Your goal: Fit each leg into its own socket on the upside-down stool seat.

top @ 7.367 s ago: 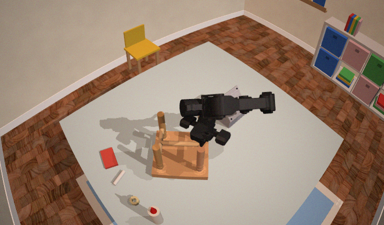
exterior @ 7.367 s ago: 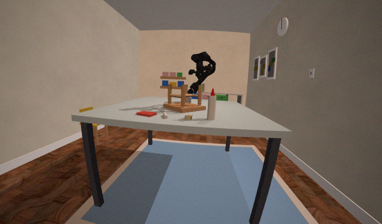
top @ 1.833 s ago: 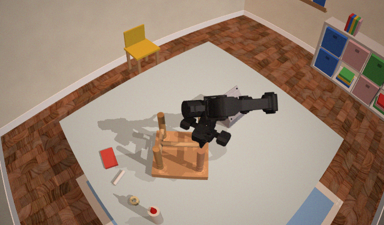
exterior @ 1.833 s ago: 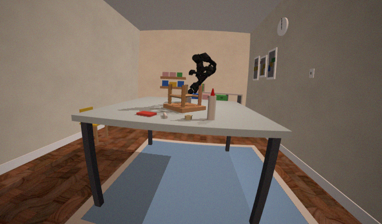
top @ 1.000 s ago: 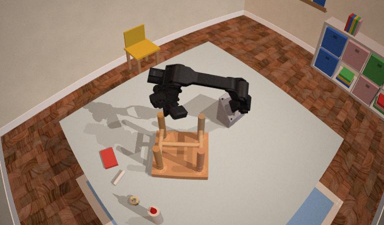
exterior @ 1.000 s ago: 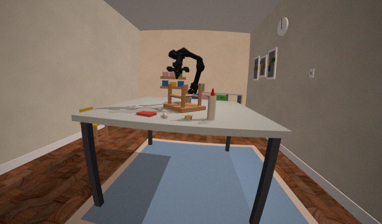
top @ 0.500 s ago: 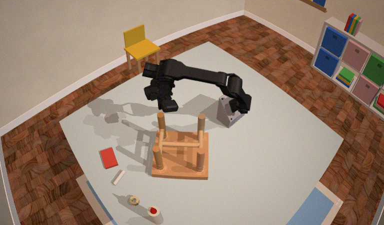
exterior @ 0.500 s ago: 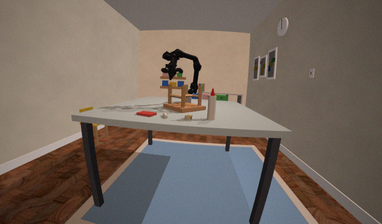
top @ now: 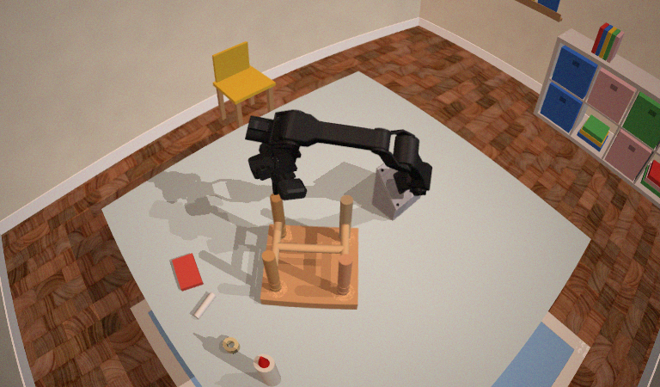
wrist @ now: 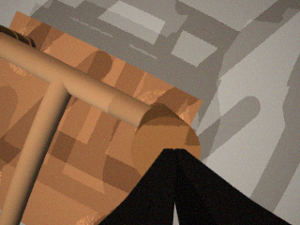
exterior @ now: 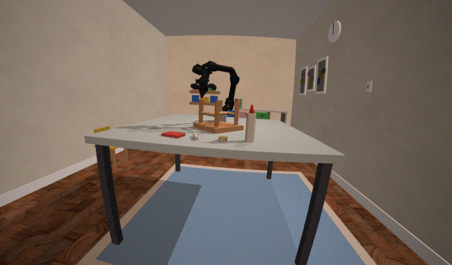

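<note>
The wooden stool stands upside down on the table, its square seat flat. Its legs stand upright at the seat's corners, joined by rungs: back left leg, back right leg, front left leg, front right leg. My gripper is shut and empty. It hangs just above and behind the back left leg, apart from it. In the wrist view the closed black fingers sit over a leg top and the seat. In the exterior view the gripper is above the stool.
A red flat block, a small white cylinder, a tape ring and a glue bottle with a red tip lie left and front of the stool. The arm's grey base stands behind the stool.
</note>
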Robot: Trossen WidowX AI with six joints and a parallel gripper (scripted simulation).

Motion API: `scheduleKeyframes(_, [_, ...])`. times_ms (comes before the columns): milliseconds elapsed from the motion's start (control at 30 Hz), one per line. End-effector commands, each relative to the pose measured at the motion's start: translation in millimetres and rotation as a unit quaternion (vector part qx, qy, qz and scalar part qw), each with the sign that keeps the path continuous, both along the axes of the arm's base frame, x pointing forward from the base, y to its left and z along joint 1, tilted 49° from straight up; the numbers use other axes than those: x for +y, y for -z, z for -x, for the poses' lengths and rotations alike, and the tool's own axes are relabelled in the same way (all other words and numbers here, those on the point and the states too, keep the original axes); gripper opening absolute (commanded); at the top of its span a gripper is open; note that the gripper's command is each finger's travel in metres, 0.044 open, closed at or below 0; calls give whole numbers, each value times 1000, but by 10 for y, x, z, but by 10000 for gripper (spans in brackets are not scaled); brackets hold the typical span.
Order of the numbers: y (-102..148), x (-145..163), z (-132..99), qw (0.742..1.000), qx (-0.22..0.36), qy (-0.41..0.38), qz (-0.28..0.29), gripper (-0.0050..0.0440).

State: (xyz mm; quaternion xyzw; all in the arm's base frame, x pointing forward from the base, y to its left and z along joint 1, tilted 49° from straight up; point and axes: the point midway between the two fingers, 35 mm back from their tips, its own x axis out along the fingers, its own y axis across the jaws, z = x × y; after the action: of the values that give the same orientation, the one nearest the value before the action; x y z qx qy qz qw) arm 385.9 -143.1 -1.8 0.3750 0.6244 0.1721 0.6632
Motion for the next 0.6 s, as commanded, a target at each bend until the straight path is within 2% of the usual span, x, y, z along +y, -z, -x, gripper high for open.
scheduleKeyframes(0, [43,83,4,1000,3,-2,-3,0])
scheduleKeyframes(567, [119,166,12,1000,3,-2,-3,0])
